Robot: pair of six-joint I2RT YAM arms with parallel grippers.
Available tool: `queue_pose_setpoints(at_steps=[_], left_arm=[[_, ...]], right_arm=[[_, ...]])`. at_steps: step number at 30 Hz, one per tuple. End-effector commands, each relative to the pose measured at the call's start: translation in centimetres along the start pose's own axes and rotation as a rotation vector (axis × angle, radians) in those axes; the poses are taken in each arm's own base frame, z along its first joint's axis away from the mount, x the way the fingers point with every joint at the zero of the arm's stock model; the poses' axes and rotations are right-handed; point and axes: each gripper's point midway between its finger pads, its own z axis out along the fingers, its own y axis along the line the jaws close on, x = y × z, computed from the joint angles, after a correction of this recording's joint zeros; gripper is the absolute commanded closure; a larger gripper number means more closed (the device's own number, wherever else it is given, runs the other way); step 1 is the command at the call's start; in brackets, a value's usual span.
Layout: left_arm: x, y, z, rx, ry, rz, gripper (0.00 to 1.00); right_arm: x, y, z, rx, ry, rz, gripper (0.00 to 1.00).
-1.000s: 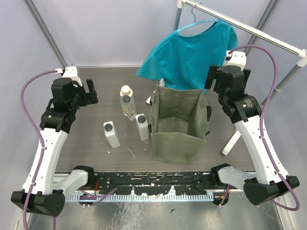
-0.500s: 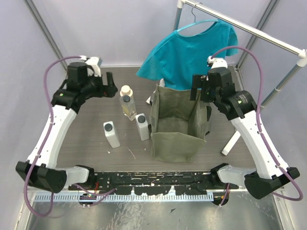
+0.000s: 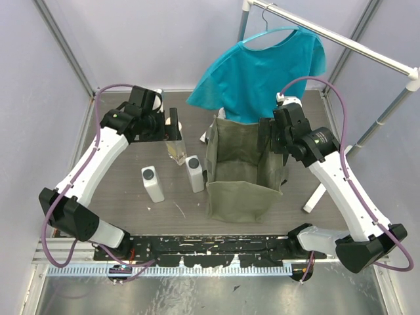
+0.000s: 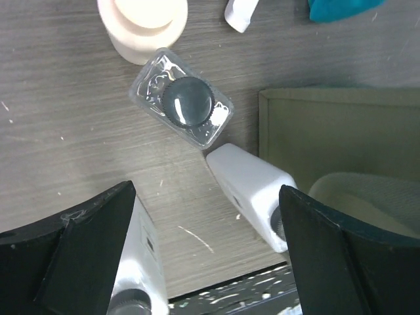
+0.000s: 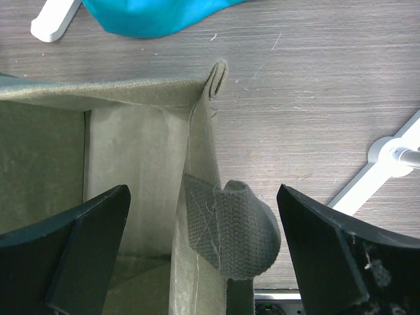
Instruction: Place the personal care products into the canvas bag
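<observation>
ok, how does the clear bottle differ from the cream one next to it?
Body: the clear bottle is see-through; the cream bottle is opaque. Cap: the clear bottle's is dark and ribbed, the cream bottle's cream. Outline from above: clear bottle oblong, cream bottle round. Shared: both upright on the table, side by side, outside the canvas bag.

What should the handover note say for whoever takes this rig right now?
Left gripper: open, empty, above the clear yellowish bottle.
Right gripper: open, empty, over the right wall of the canvas bag.
Things: cream bottle, the clear one, outer white bottle and white bottle by the bag all stand on the table, left of the bag.
Done: nothing bagged; no bottle visible inside.
Left: all four bottles go in.
</observation>
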Motion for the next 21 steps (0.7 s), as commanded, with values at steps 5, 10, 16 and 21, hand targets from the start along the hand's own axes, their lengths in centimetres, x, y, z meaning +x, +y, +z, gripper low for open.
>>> queue_pose_setpoints(at_steps=[5, 10, 16, 21], left_arm=[[-1.8, 0.7, -0.5, -0.237, -0.003, -0.361, 0.02], [-1.4, 2.0, -0.2, -0.465, 0.023, -0.466, 0.02], [0.9, 2.6, 0.9, -0.598, 0.131, -0.535, 0.02], [2.0, 2.2, 3.3, -0.566, 0.136, -0.588, 0.02]], right_arm=[[-0.4, -0.2, -0.4, 0.013, -0.028, 0.019, 0.0], [-0.3, -0.7, -0.3, 0.039, -0.026, 0.009, 0.0], [0.1, -1.1, -0.2, 0.054, -0.023, 0.002, 0.0], [0.5, -1.2, 0.0, 0.058, -0.017, -0.004, 0.0]])
